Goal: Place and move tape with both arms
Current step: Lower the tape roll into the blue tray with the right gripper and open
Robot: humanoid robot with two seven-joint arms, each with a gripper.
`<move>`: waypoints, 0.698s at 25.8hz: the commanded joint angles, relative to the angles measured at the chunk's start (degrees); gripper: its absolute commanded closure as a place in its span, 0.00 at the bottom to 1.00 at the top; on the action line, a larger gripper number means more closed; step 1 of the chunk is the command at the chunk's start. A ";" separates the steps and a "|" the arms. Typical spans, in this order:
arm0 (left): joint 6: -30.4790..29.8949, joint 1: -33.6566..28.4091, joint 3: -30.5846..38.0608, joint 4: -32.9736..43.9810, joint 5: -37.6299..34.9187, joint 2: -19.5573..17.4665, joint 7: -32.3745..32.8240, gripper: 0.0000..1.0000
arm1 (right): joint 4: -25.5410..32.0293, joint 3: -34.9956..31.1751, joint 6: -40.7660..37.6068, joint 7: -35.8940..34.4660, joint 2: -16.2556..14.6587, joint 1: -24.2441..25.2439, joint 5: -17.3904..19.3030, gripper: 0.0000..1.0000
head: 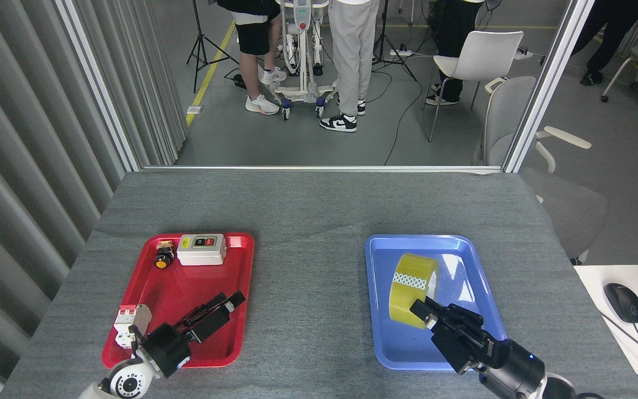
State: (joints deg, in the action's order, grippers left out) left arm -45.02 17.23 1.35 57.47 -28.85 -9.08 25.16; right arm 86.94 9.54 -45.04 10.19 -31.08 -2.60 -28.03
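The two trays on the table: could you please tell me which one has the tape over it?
The blue tray, on the right; the tape is over it, unlike the red tray.

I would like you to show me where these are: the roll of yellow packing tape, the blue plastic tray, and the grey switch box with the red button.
Yellow packing tape roll [412, 289]: head view, on its outer yellow band.
Blue plastic tray [377, 299]: head view, on its left rim.
Grey switch box [201, 249]: head view, on its top face.
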 commanded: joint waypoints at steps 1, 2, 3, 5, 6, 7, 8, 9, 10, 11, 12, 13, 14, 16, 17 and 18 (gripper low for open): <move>0.02 -0.09 5.50 2.83 -6.75 -0.42 -4.77 0.03 | -1.42 -1.28 0.04 0.18 -4.69 -1.71 -0.54 0.92; 0.02 -0.36 7.34 4.67 -11.93 -0.24 -6.78 0.03 | -1.69 -0.14 0.04 0.36 -6.10 -3.29 -0.71 0.92; 3.88 -0.71 9.37 7.74 -18.16 0.29 -9.24 0.03 | -2.13 2.49 0.04 0.44 -7.15 -5.13 -0.80 0.92; 16.27 -2.02 10.51 14.25 -31.08 2.57 -15.31 0.03 | -4.06 8.73 9.00 0.36 -8.21 -10.40 -1.24 0.92; 21.90 -3.08 10.42 16.45 -36.01 4.24 -17.77 0.03 | -5.20 11.29 12.35 0.36 -8.91 -12.78 -1.24 0.92; 27.17 -3.96 10.16 18.73 -40.58 6.00 -19.88 0.03 | -6.70 14.36 15.95 0.36 -9.26 -15.42 -1.24 0.92; 31.30 -4.31 9.54 21.11 -44.19 7.50 -21.11 0.03 | -8.37 17.62 19.46 0.27 -9.35 -18.05 -1.24 0.92; 34.03 -5.01 8.14 23.22 -47.09 8.64 -21.29 0.03 | -10.04 20.52 22.45 0.18 -9.35 -20.78 -1.24 0.92; 36.22 -6.42 6.47 25.24 -49.11 9.16 -21.46 0.03 | -11.44 23.24 24.91 0.09 -9.35 -23.15 -1.15 0.92; 38.16 -8.26 4.98 27.52 -50.95 8.99 -21.55 0.03 | -12.76 25.43 27.11 0.09 -9.35 -24.91 -0.98 0.92; 39.56 -9.76 3.75 29.89 -52.71 8.90 -21.29 0.03 | -14.25 27.02 29.13 0.09 -9.26 -26.40 -0.98 0.92; 40.44 -11.34 2.69 31.56 -54.29 8.81 -21.29 0.03 | -15.75 27.98 31.06 0.36 -9.09 -27.63 -1.06 0.92; 41.15 -12.83 1.99 32.80 -56.14 8.81 -21.29 0.03 | -17.24 28.78 32.56 0.53 -8.91 -28.69 -0.98 0.92; 41.50 -14.86 1.81 35.08 -58.25 8.81 -21.29 0.02 | -20.06 30.27 34.93 1.50 -8.21 -30.45 -1.15 0.92; 41.50 -15.38 1.81 35.35 -58.25 8.90 -21.29 0.02 | -21.46 30.62 36.16 2.90 -7.68 -31.15 -1.24 0.92; 41.50 -15.65 1.81 35.52 -58.25 8.90 -21.82 0.01 | -22.87 30.62 37.04 4.31 -6.89 -31.59 -1.59 0.91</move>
State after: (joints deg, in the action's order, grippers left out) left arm -4.45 3.71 3.82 90.72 -85.11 -0.30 3.86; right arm 68.06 38.53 -11.78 11.53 -39.30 -31.87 -29.17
